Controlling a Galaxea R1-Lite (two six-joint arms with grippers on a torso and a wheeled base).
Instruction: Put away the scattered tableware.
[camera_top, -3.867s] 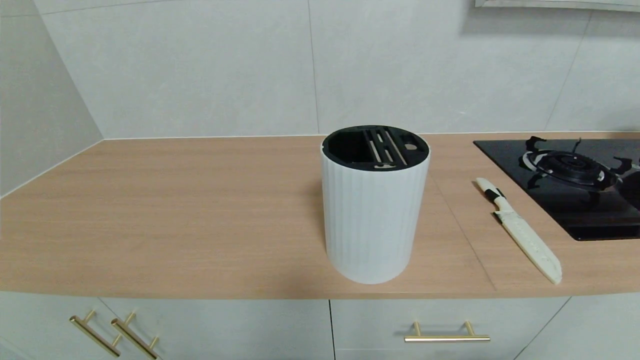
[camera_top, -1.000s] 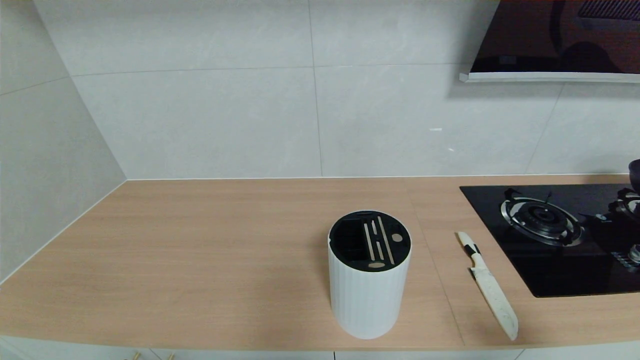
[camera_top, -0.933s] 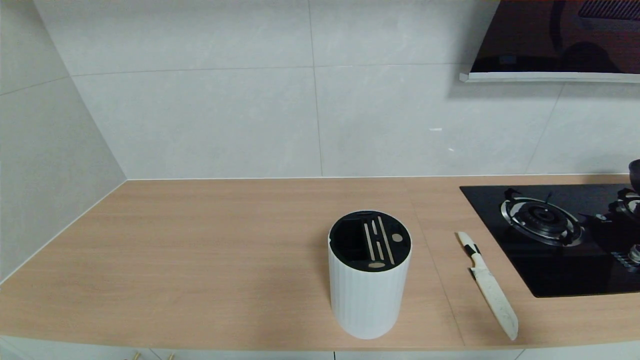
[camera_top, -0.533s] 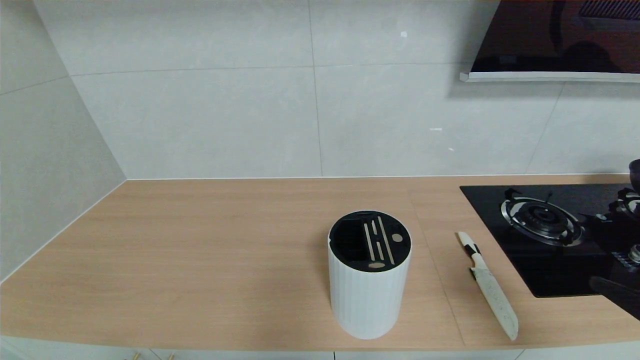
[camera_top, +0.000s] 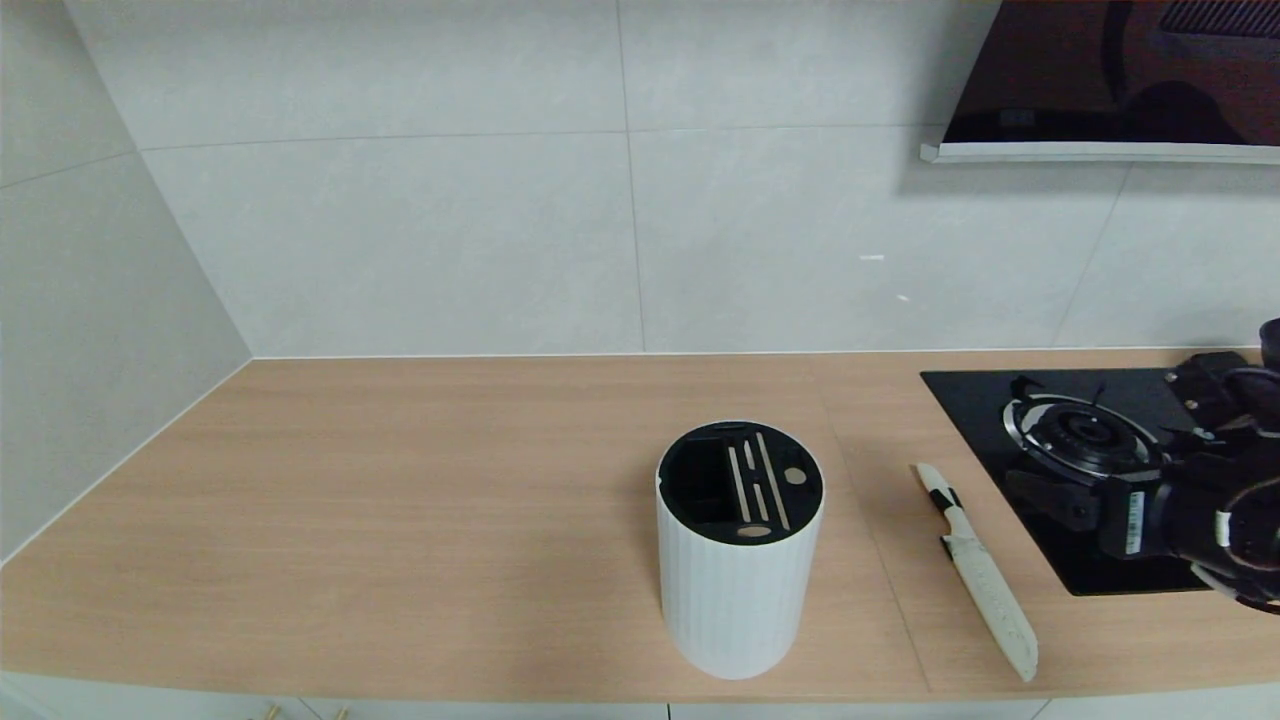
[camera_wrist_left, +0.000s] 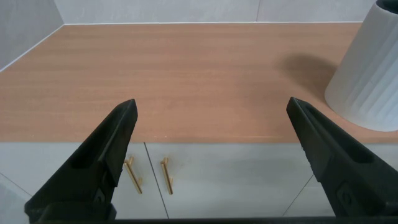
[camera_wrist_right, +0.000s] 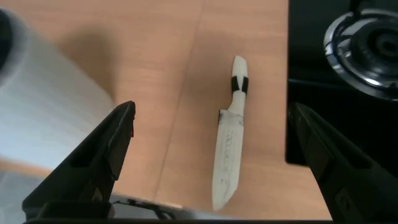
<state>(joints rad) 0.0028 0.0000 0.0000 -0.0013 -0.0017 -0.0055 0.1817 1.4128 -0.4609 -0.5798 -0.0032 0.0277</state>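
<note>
the left gripper (camera_wrist_left: 211, 111) gapes wide at the counter's (camera_top: 400, 500) front edge, the knife (camera_top: 975, 570) lies flat at 3 o'clock of the white holder (camera_top: 740, 580), and the right gripper (camera_wrist_right: 211, 115) hangs spread open over the stove (camera_top: 985, 410) edge.

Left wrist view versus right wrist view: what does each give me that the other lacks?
Left wrist view adds: gold cabinet handles below the counter edge. Right wrist view adds: the knife lying flat on the counter, beside the black hob and its burner. Shared: the counter and the white holder, each framed by an open hand, left hand or right hand.
</note>
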